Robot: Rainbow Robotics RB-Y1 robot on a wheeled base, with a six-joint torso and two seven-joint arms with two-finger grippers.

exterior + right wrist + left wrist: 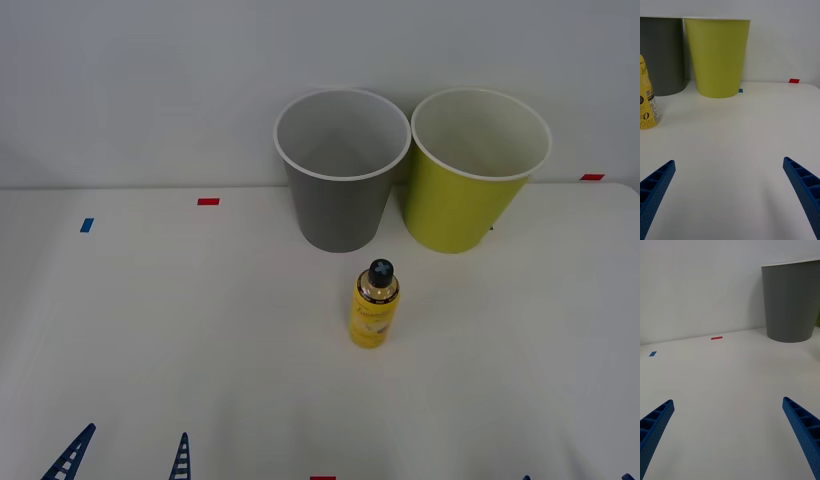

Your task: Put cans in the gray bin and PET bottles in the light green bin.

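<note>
A round, tapered gray plastic bin (340,170) with a thin white rim stands upright at the far edge of the white counter (180,340), against the pale wall. Just beside it, toward the counter's far right corner, stands a yellow-green bin (470,175) of the same shape, also white-rimmed; both show bare pale insides. In front of the gray bin, near the middle of the counter and apart from both bins, a small clear plastic bottle (374,306) with a yellow label and a black screw cap stands upright.

The left claw (125,455) hangs low at the near edge of the counter, its two blue ribbed fingers spread wide with nothing between them; its wrist view faces the gray bin across bare counter. The right claw (730,195) sits at the near right edge, its blue fingers likewise spread wide and holding nothing, facing the yellow-green bin with the bottle off to one side.

Small red tape marks (208,201) and a blue one (87,225) lie on the counter along its far edge.
</note>
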